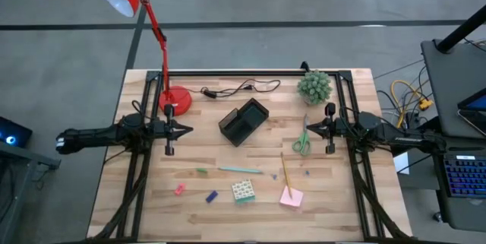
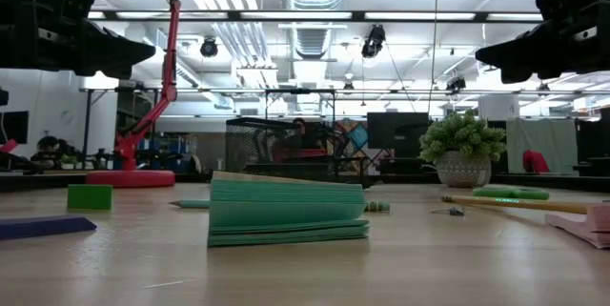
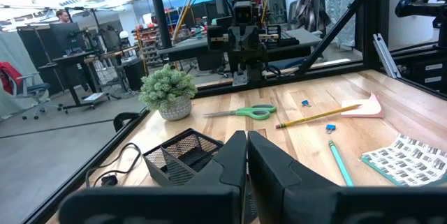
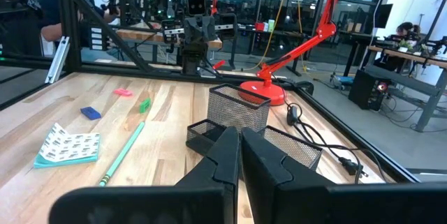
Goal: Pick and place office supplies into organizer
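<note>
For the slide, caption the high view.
Both grippers, left and right, shut, flanking the black organizer; scissors and pencil unsorted.

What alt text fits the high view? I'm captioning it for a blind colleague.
Seen from above, a wooden table with a black mesh organizer at centre; the left gripper and right gripper hang shut either side. Scissors, pencil, teal pen, patterned block and pink pad lie loose; a red lamp and plant stand behind.
</note>
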Controlling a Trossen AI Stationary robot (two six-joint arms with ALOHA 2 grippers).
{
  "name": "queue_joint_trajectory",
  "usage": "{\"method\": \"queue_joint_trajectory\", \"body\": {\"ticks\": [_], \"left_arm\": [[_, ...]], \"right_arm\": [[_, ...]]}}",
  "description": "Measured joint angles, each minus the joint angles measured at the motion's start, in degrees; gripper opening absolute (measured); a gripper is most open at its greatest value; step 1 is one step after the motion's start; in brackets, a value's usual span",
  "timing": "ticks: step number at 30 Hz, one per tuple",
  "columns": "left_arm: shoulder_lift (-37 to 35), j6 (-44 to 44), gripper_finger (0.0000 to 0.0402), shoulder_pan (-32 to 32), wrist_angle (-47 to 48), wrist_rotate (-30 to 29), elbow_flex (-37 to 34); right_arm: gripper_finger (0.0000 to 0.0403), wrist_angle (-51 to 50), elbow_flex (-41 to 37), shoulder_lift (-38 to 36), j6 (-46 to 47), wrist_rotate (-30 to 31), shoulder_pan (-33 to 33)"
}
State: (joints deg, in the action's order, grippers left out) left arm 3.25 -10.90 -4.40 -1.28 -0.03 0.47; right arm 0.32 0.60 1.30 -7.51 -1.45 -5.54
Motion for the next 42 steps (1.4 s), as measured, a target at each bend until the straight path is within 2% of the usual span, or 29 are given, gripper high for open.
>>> {"method": "queue_joint_trajectory", "body": {"ticks": [23,28,35,39,42], "left_arm": [[0.00,0.00,0.0000,0.00,-0.12,0.00,0.00],[0.01,0.00,0.0000,-0.01,-2.03,-0.01,-0.01],[0.07,1.44,0.0000,0.00,-3.34,0.00,0.00],[0.02,1.57,0.0000,-0.02,-5.14,0.01,0.00],[0.02,1.58,0.0000,-0.01,-6.32,0.02,-0.01]], "right_arm": [[0.0009,0.05,0.00,0.00,-0.02,0.04,0.00],[0.0009,3.15,0.02,-0.04,-0.02,6.03,-0.09],[0.0009,3.39,0.02,0.00,-0.04,6.47,-0.09],[0.0009,6.98,0.02,-0.02,0.02,6.36,-0.09],[0.0009,9.12,0.02,-0.02,3.41,5.97,-0.09]]}}
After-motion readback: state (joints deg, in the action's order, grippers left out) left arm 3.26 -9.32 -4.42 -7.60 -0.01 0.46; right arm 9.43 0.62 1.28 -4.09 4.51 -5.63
